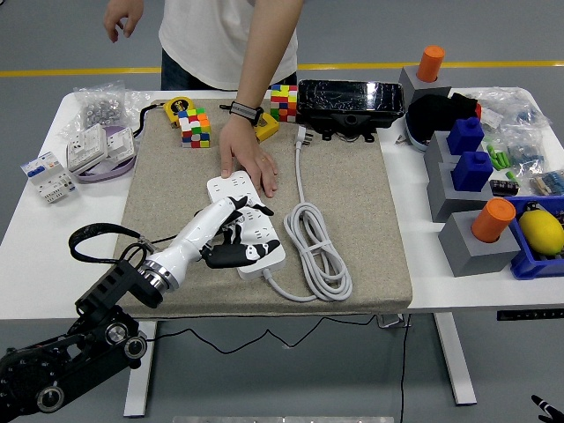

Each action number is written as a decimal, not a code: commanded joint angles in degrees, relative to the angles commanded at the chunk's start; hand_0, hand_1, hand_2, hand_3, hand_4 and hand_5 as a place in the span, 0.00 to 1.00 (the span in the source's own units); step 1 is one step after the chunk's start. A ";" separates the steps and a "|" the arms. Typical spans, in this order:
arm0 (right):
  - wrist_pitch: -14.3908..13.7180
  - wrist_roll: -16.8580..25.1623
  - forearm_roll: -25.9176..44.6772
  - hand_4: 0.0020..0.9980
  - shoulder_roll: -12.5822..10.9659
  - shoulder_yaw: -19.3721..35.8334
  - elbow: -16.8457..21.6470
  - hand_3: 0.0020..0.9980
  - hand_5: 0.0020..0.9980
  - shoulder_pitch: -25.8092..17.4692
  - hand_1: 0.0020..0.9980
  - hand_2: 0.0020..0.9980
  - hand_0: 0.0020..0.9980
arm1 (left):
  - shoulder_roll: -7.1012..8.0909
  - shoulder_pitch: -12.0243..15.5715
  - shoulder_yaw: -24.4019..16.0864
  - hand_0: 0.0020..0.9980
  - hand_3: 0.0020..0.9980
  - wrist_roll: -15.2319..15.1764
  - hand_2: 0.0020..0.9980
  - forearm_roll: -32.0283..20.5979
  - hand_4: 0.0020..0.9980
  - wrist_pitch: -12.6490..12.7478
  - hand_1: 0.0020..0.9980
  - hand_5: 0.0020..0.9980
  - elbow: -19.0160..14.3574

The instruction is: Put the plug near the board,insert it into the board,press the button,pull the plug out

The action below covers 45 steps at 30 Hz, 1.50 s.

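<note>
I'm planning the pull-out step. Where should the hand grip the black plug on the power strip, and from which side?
Probably by the black plug's blocky body, fingers on opposite side faces, coming from above, since it stands up from the power strip. The left hand already covers it, so the exact faces are hidden. The person's hand pins the strip's far end, so a lift upward should work.

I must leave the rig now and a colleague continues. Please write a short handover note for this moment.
Left robot hand: lies over the middle of the white power board; its grip cannot be seen.
Right robot hand: only just shows at the lower right corner, off the table.
Plug: hidden under the left robot hand; its black cable loops off to the left.
A person's hand presses flat on the board's far end.
Done: the plug seems to be at the board.
Unclear: whether it is inserted.
Left, probably: pull the plug out.
</note>
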 joint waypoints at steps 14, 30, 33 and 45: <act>0.02 -0.03 0.05 0.97 -0.02 -0.03 -0.06 0.60 0.49 0.15 0.66 0.68 0.57 | -1.89 -1.72 -4.43 0.77 0.78 8.42 0.75 10.68 0.99 0.91 0.79 0.43 7.66; 0.01 -0.01 0.25 0.97 -0.45 -0.69 -0.04 0.60 0.50 0.67 0.66 0.68 0.57 | -2.89 -3.93 -2.42 0.62 0.67 12.51 0.58 12.89 0.96 -0.14 0.62 0.37 13.17; -0.01 0.00 0.31 0.97 -0.59 -0.92 0.01 0.60 0.49 0.83 0.66 0.68 0.57 | -3.40 -4.53 -1.80 0.53 0.59 12.93 0.53 12.93 0.85 -0.21 0.58 0.25 14.18; 0.05 -0.12 0.53 0.97 -1.09 -1.88 -0.05 0.60 0.49 0.86 0.66 0.68 0.57 | -3.87 -5.28 0.04 0.39 0.54 10.78 0.48 13.68 0.63 2.58 0.47 0.12 16.44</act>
